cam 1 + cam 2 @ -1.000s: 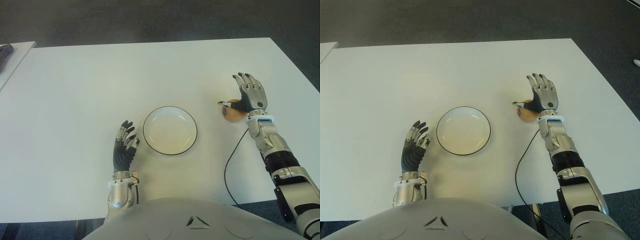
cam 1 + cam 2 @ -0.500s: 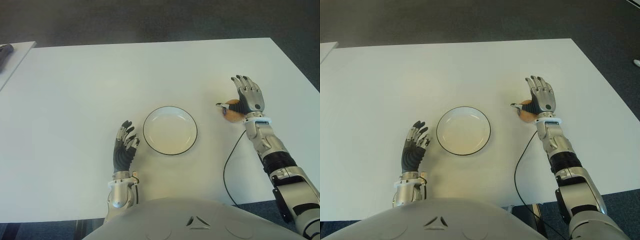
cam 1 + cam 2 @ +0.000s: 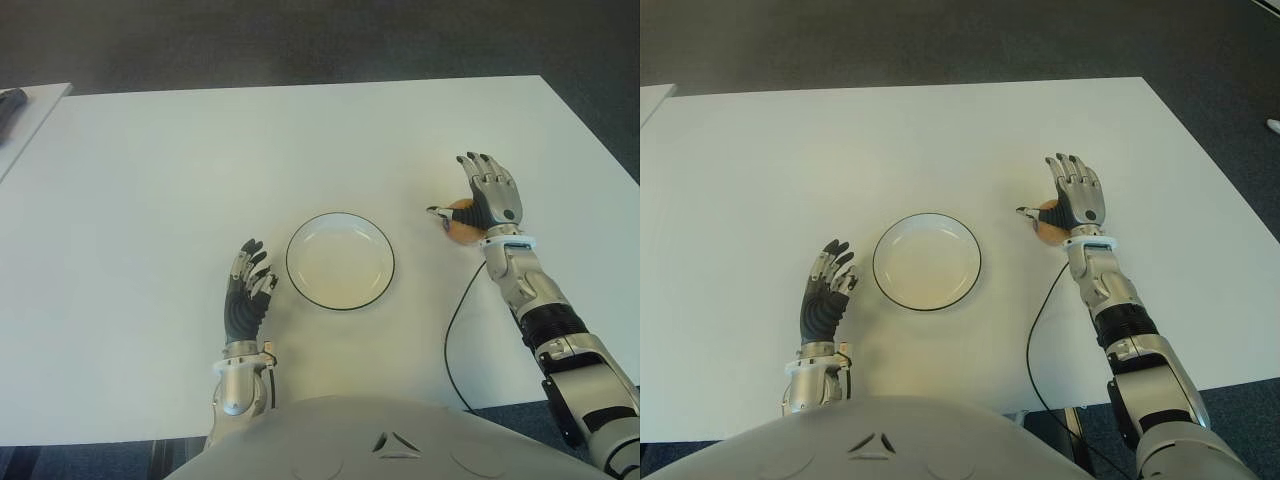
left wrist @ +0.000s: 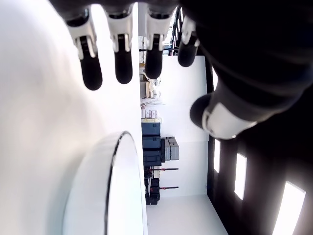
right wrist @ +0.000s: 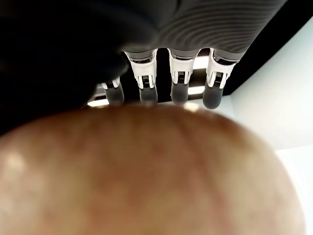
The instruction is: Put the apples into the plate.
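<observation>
No legible markings; right hand (image 3: 487, 197) fingers extended, unclosed, palm over apple (image 3: 459, 228); left hand (image 3: 246, 290) spread, empty, beside plate (image 3: 340, 260).

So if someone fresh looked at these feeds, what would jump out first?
Likely the right hand, fingers spread, over a brownish apple on the white table, right of centre, not yet gripping it. Next, the empty black-rimmed plate at the middle, with the open left hand showing just to its left.
</observation>
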